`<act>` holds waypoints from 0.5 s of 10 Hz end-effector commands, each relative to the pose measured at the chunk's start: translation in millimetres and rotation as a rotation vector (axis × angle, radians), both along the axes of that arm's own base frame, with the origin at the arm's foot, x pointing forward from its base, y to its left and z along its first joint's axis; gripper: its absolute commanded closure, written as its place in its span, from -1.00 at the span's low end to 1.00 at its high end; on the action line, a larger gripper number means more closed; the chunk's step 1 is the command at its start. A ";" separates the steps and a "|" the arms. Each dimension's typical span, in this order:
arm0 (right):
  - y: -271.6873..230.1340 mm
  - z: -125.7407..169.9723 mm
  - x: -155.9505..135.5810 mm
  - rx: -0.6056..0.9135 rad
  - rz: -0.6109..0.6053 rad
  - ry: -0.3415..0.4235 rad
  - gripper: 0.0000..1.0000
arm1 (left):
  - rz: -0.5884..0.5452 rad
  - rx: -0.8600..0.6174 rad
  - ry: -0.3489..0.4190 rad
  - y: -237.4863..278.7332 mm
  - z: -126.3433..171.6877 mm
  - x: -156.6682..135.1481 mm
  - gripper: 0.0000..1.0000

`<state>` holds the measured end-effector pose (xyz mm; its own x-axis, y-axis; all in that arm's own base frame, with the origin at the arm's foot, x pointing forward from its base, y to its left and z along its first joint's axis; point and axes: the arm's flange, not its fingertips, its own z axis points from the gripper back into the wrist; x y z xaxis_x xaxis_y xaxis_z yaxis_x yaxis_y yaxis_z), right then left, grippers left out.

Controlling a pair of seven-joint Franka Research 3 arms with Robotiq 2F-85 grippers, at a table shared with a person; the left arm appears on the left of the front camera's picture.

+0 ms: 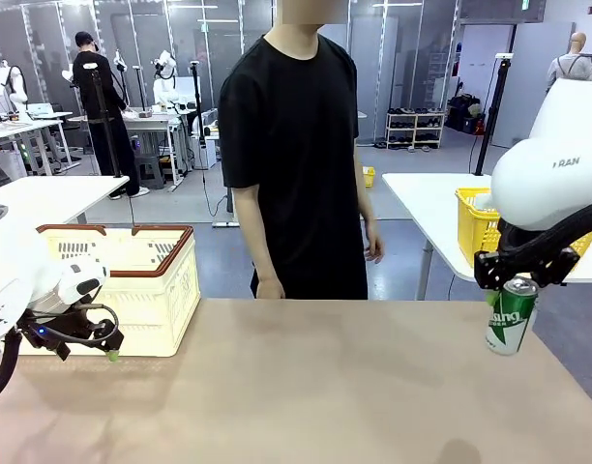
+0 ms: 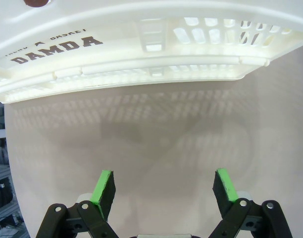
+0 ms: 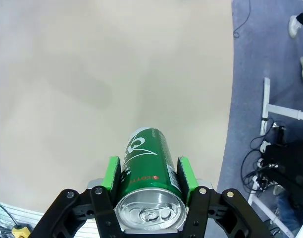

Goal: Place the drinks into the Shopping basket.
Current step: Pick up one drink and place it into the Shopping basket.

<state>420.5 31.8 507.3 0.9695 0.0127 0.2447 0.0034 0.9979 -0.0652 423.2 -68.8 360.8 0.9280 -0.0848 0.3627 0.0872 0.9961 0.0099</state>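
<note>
A green drink can with white markings hangs above the table's right edge, held near its top by my right gripper. The right wrist view looks down on the can between the green pads, with my right gripper shut on it. The cream-white Shopping basket with a reddish-brown rim stands at the table's far left. Just in front of it, low over the table, my left gripper is open and holds nothing. The left wrist view shows my left gripper over bare tabletop, facing the basket wall with its DAMDA lettering.
A person in black stands at the far side of the table, hands down. A yellow mesh basket sits on another table behind my right arm. The table edge runs close beside the held can.
</note>
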 end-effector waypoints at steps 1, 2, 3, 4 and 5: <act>16.2 -0.9 -1.8 -0.015 0.037 -0.014 1.00 | 0.014 -0.005 0.002 0.3 -0.3 -0.1 -1.00; 32.4 -0.8 -1.7 -0.015 0.086 -0.021 1.00 | 0.014 -0.005 0.002 0.3 -0.3 -0.1 -1.00; 55.2 -2.1 -1.5 -0.037 0.136 -0.026 1.00 | 0.014 -0.005 0.002 0.3 -0.3 -0.1 -1.00; 82.2 -3.7 -2.0 -0.048 0.207 -0.034 1.00 | 0.014 -0.005 0.002 0.3 -0.3 -0.1 -1.00; 111.8 -6.9 -1.4 -0.060 0.277 -0.034 1.00 | 0.014 -0.005 0.002 0.3 -0.3 -0.1 -1.00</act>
<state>410.2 126.7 498.5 0.9415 0.2292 0.2471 -0.2069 0.9718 -0.1131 423.1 -68.9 360.8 0.9280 -0.0850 0.3626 0.0873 0.9961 0.0100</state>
